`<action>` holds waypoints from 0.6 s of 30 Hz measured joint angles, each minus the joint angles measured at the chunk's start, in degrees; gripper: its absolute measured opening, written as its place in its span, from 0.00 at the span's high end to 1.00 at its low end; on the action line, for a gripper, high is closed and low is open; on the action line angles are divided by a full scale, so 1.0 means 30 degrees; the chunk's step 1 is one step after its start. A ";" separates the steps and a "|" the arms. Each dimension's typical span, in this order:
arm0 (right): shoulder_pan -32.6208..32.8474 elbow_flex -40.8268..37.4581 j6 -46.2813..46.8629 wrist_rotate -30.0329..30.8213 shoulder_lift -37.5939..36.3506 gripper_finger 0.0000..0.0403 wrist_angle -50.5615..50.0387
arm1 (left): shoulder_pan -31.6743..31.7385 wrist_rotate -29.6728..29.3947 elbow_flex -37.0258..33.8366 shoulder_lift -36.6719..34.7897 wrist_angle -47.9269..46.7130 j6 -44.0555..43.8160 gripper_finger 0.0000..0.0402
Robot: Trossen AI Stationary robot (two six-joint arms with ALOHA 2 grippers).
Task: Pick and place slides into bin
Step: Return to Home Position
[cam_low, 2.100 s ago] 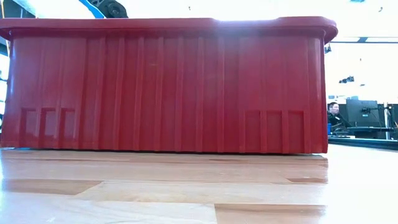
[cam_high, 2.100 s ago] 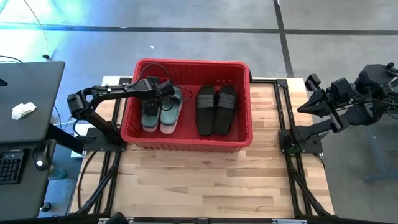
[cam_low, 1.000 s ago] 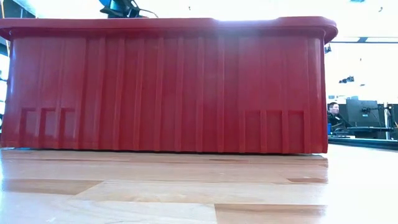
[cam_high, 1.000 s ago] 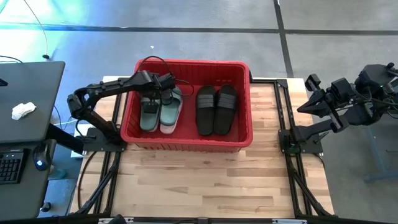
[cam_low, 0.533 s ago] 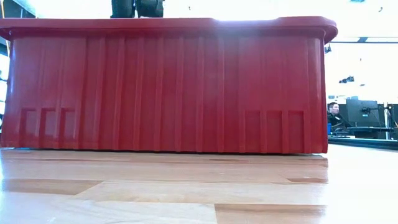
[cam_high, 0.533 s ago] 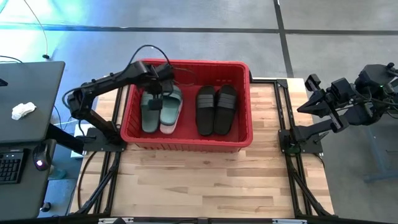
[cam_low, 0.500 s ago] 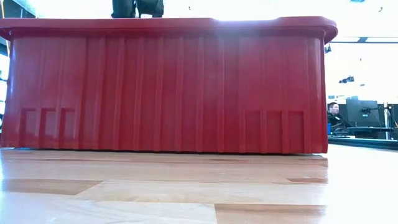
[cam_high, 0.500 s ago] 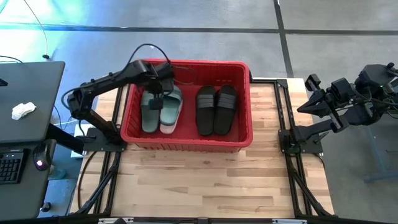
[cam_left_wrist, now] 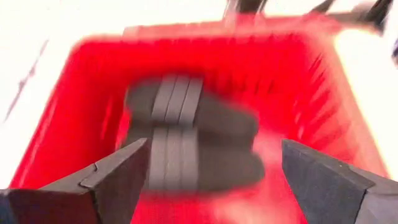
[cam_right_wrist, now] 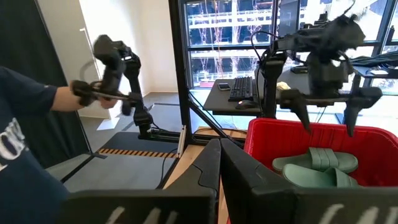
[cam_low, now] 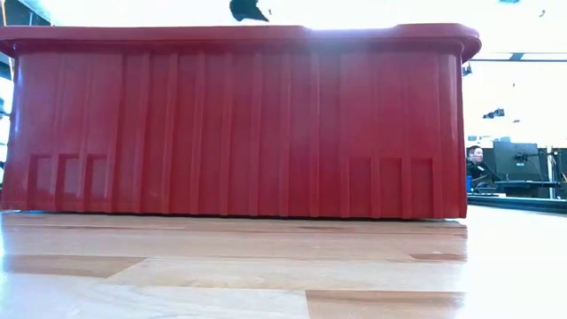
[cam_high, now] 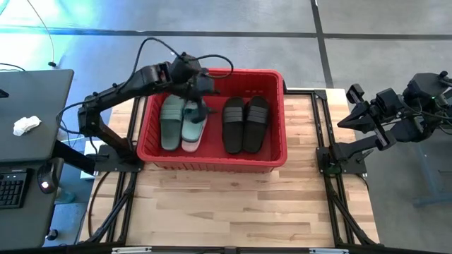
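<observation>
**Two pairs in the bin, left end effector open above it**

The green pair [cam_high: 171,125] lies in the left half of the red bin [cam_high: 212,156], straps up. Its two slides are side by side and touching. The black pair [cam_high: 234,125] lies in the right half, also side by side. A strip of bare bin floor separates the two pairs.

The bin stands on the far half of the wooden worktop [cam_high: 233,204], between the two arm bases. In the low view its front wall fills most of the picture and hides the slides.

The left end effector [cam_high: 200,99] hangs over the bin, above the far end of the green pair and near the middle of the bin. Its fingers are spread wide and nothing is between them. The left wrist view looks down between them on the black pair, which is blurred there. The right wrist view shows this end effector above the rim, clear of the green pair. In the low view only a small dark part of it shows above the rim.

The right arm waits folded beyond the right edge of the worktop, well apart from the bin. The right end effector [cam_right_wrist: 219,155] points toward the bin, with its fingers closed together and holding nothing.

A dark desk [cam_high: 35,106] with a crumpled white cloth [cam_high: 26,125] stands left of the worktop. In the right wrist view a person [cam_right_wrist: 25,130] in a dark blue shirt is in the room.
</observation>
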 joint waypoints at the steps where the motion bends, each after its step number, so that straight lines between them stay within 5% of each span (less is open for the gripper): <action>1: 0.0000 0.0000 0.0000 0.0000 0.0002 1.00 -0.0002 | -0.0491 0.0216 0.0001 0.0002 0.1235 -0.0157 0.14; 9: 0.0005 0.0000 0.0015 0.0000 0.0005 1.00 0.0002 | -0.4536 -0.2332 -0.0018 0.0222 0.7782 -0.0538 0.25; 14: 0.0001 0.0000 0.0000 0.0000 0.0002 1.00 0.0002 | -0.6271 -0.6039 -0.0012 0.0183 0.8285 -0.0500 0.46; 18: 0.0005 0.0000 0.0000 0.0000 -0.0003 1.00 0.0002 | -0.6738 -0.5902 -0.0019 0.0211 0.8025 -0.0222 0.67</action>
